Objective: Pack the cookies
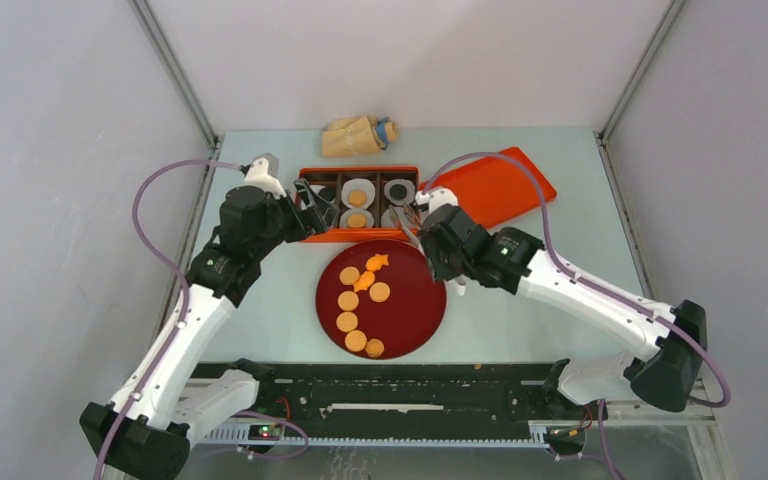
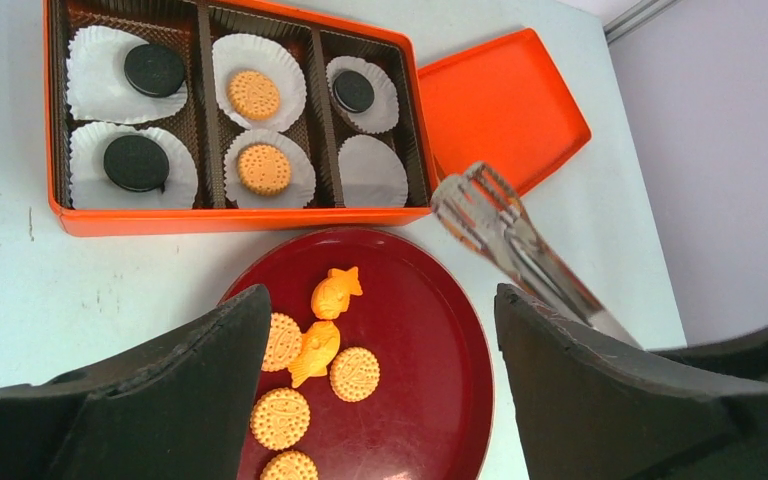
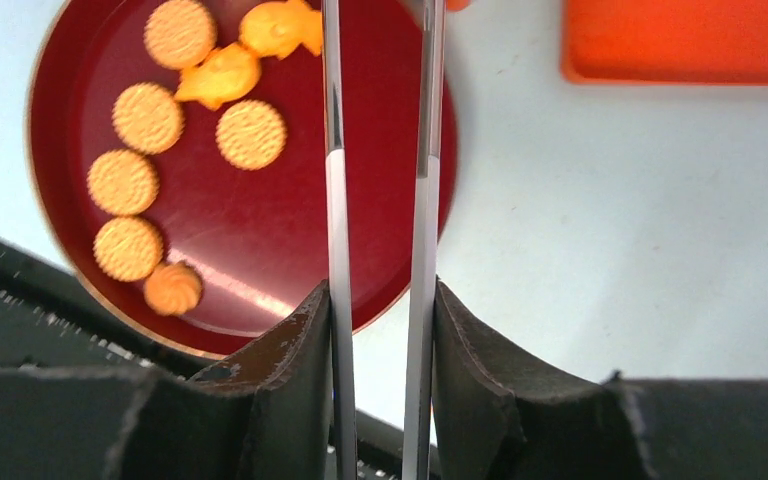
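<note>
Right wrist shows the right gripper (image 3: 381,300) gripping part-squeezed tongs (image 3: 334,200), likely to pinch cookies (image 3: 250,133); the left gripper (image 2: 380,330) gapes wide, empty

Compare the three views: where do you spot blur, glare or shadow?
Top view: even, soft light, sharp all over, only faint shadows. Left wrist view: the box is crisp, while the tongs and the near fingers look soft. Right wrist view: a pale glare streak lies on the plate; the cookies are slightly blurred.
</note>
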